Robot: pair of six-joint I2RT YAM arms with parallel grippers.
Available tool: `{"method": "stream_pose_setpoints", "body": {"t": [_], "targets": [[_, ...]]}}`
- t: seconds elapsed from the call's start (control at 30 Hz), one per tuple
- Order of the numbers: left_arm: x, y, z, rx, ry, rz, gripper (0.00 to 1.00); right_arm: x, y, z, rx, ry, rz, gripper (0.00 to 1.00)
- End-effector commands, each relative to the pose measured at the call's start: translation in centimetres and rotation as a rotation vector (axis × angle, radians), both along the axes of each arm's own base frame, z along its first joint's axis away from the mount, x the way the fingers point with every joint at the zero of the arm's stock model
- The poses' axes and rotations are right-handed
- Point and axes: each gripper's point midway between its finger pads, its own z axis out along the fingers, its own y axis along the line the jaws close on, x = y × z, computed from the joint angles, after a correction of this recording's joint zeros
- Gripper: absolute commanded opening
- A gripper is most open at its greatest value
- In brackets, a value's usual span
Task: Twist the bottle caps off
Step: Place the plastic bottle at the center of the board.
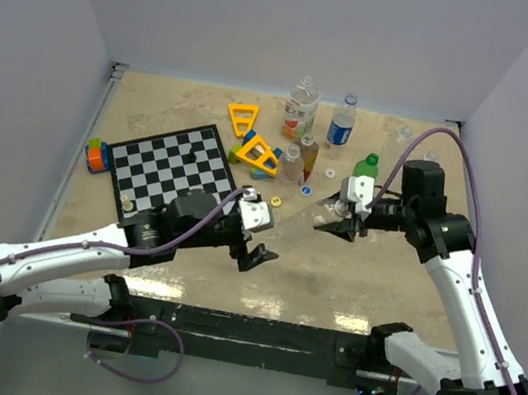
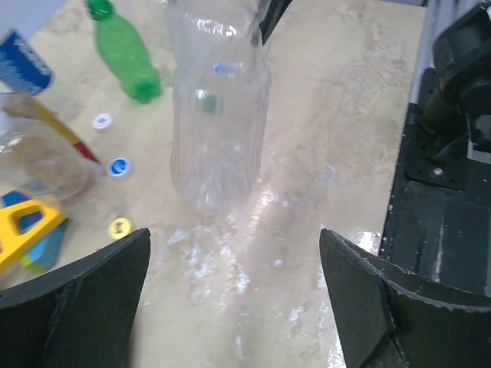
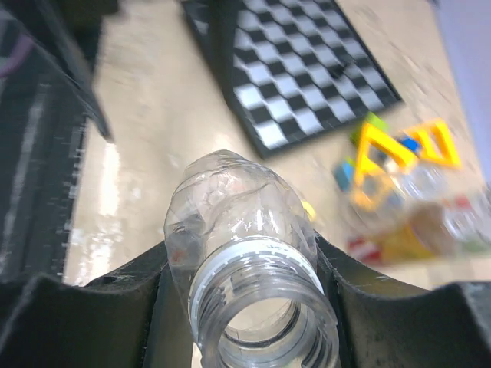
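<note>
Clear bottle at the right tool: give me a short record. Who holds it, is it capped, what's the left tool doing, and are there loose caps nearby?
held by: right tool, shut on the clear bottle just below its neck
cap: off, mouth open
left tool: open, empty, facing the bottle without touching it
loose caps nearby: white cap, blue cap, yellow cap

The left arm point(image 1: 51, 258) and right arm point(image 1: 474, 304) have white links, black joints and chunky black base blocks. A thin purple cable point(image 1: 466, 150) loops loosely along each. The left claw point(image 1: 256, 255) and right claw point(image 1: 332, 224) are black, each behind a small white wrist housing point(image 1: 254, 214), with broad matte fingers point(image 2: 92, 307) roughened at the edges.
</note>
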Motion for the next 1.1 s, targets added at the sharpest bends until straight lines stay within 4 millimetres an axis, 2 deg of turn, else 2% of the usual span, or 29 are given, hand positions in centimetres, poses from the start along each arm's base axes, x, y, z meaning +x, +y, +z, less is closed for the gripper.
{"method": "stream_pose_setpoints", "body": {"t": [0.0, 0.1, 0.13, 0.2, 0.27, 0.3, 0.4, 0.5, 0.83, 1.07], "targets": [[2.3, 5.1, 2.9, 0.072, -0.161, 0.191, 1.0, 5.1, -4.2, -0.4, -0.045, 0.028, -0.353, 0.27], [2.8, 8.0, 2.1, 0.087, -0.217, 0.289, 1.0, 7.6, -7.8, -1.3, -0.079, 0.018, -0.59, 0.27], [3.0, 8.9, 0.8, 0.093, -0.224, 0.325, 1.0, 8.1, -9.1, -1.5, -0.092, 0.005, -0.654, 0.28], [2.9, 10.0, 0.7, 0.035, -0.243, 0.365, 1.0, 9.4, -12.0, -1.0, -0.101, -0.024, -0.789, 0.28], [2.4, 10.4, 1.4, -0.01, -0.264, 0.357, 1.0, 10.1, -14.0, -0.9, -0.124, -0.034, -0.87, 0.29], [2.4, 10.7, 1.8, -0.022, -0.271, 0.369, 1.0, 10.7, -15.9, -1.1, -0.142, -0.031, -0.941, 0.29], [2.5, 11.4, 2.1, -0.046, -0.289, 0.393, 1.0, 12.0, -18.7, -2.5, -0.183, -0.012, -1.044, 0.3], [2.2, 11.1, 2.0, -0.043, -0.295, 0.364, 1.0, 13.0, -20.7, -4.2, -0.198, 0.019, -1.087, 0.31], [1.8, 10.9, 2.2, -0.049, -0.299, 0.338, 1.0, 15.3, -26.3, -8.4, -0.237, 0.066, -1.235, 0.32], [1.7, 10.6, 2.1, -0.045, -0.299, 0.324, 1.0, 16.0, -28.0, -10.8, -0.251, 0.112, -1.25, 0.34]]}}
